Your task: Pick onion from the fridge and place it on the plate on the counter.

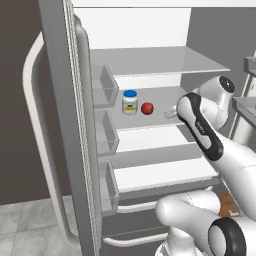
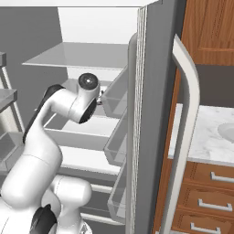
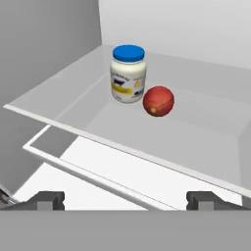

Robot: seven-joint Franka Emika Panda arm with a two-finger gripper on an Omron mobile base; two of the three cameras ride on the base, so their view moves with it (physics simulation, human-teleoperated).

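**Arm reaching into the open fridge, onion not yet picked up**

The fridge (image 1: 150, 60) is standing open – a tall grey cabinet with flat, smooth grey shelves, clear door bins and a white curved bar handle (image 2: 189, 119). The white arm (image 1: 202, 127) is stretching toward the middle shelf. At 3 o'clock in the right base view the counter (image 2: 205, 132) is showing as veined marble over brown wooden drawers; something round and pale is sitting at its edge, possibly the plate, too cropped to tell.

On the middle shelf a pale jar (image 3: 128, 74) with a blue lid is standing upright, and the onion (image 3: 158, 101) – a small, smooth red ball with a whitish patch – is lying just beside it at 4 o'clock in the hand view, seemingly apart from it.

The gripper (image 3: 125, 198) is hovering in front of the shelf edge, well short of the onion, its two dark tips spread wide and holding nothing.

By my reading the task is at its beginning: the door is open, but the grasp, the carry and the placing are all remaining.
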